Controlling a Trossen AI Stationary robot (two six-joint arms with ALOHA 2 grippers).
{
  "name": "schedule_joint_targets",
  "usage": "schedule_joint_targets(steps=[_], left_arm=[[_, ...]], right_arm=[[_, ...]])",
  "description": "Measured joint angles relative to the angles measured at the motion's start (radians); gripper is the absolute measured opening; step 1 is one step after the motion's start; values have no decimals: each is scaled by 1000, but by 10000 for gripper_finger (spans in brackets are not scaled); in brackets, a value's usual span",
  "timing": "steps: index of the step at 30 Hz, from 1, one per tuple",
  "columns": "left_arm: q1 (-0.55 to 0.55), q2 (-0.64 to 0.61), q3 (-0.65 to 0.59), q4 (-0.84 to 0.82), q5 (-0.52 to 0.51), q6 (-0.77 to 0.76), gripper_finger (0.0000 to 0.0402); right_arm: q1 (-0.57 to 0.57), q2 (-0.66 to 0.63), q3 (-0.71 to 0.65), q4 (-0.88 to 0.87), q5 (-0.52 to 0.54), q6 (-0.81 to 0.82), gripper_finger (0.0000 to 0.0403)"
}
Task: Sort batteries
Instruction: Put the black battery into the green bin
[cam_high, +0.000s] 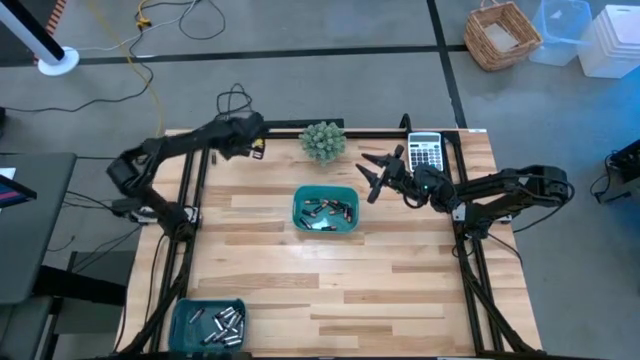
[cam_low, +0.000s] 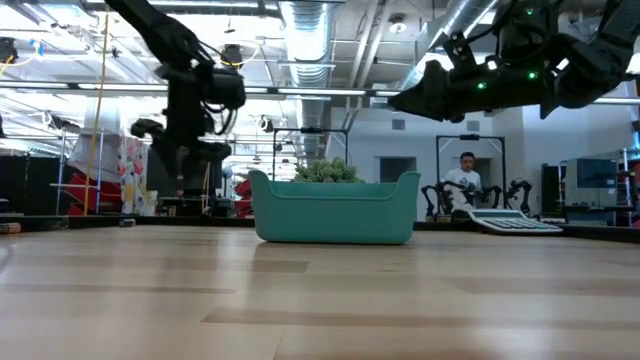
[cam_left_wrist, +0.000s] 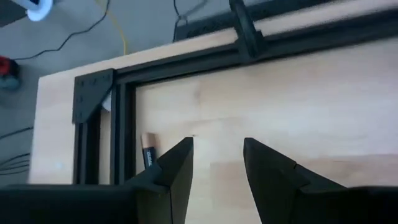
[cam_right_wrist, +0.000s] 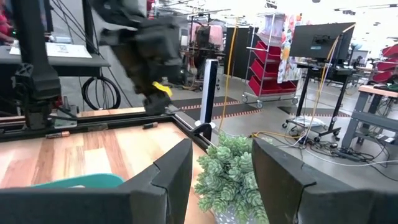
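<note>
The left gripper (cam_high: 255, 146) hangs over the far left corner of the table (cam_high: 330, 285), at about eleven o'clock from the centre tray (cam_high: 326, 209). In the left wrist view its fingers (cam_left_wrist: 180, 168) stand apart with bare wood between them, holding nothing. One battery (cam_left_wrist: 148, 150), gold and black, lies on the table just outside the left finger, close against the black frame rail (cam_left_wrist: 124, 134); it is beside the gripper, not between the jaws. In the high view that cell is probably the small dark mark (cam_high: 212, 157) by the rail at nine o'clock from the gripper, though it is too small there to be sure.

The right gripper (cam_high: 372, 175) hovers above the table at about two o'clock from the centre tray, just clear of its rim, with the calculator (cam_high: 426, 152) behind it at two o'clock. Its fingers (cam_right_wrist: 177, 171) are spread, empty, pointing toward the plant (cam_high: 323, 140).

Most batteries (cam_high: 327, 211) lie heaped in the centre tray, at about four o'clock from the left gripper and eight o'clock from the right one. A second lot (cam_high: 222, 322) fills the corner tray (cam_high: 184, 322) at the near left edge, well apart from both grippers. In the low view the centre tray's wall hides its cells.
</note>
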Motion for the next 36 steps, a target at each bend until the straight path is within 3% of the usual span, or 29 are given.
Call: schedule_joint_targets(steps=[11,20,28,36], left_arm=[[-153,-216,-264,-12,-171,-396,137],[-226,-251,-422,-5,-210,-636,137],[-241,-250,-550,238,-190,-646,137],[-182,-250,-626,276,-191,-685,137]], right_arm=[[-3,0,0,-3,0,-2,181],[-3,0,0,2,0,0,181],[-3,0,0,8,1,0,181],[-3,0,0,24,2,11,181]])
